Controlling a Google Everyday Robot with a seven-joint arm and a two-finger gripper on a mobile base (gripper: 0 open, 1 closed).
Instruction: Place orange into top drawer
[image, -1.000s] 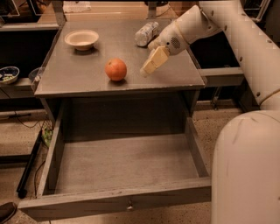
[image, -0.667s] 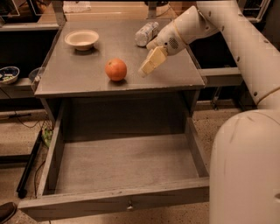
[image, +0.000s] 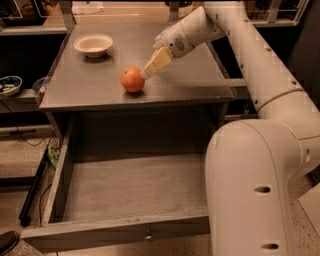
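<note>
The orange (image: 132, 80) rests on the grey tabletop (image: 195, 80), left of centre near the front edge. My gripper (image: 151, 69) reaches down from the upper right, and its cream tip is right at the orange's upper right side, touching or almost touching it. The top drawer (image: 135, 187) is pulled wide open below the tabletop and holds nothing. A small metal knob (image: 148, 233) sits on its front panel.
A cream bowl (image: 93, 45) stands at the back left of the tabletop. My white arm and base (image: 250, 175) fill the right side, next to the drawer's right edge. A small dish (image: 9, 85) sits on a low shelf at far left.
My gripper has moved left across the tabletop, from a gap to the orange's right to right against it. The orange and drawer have not moved.
</note>
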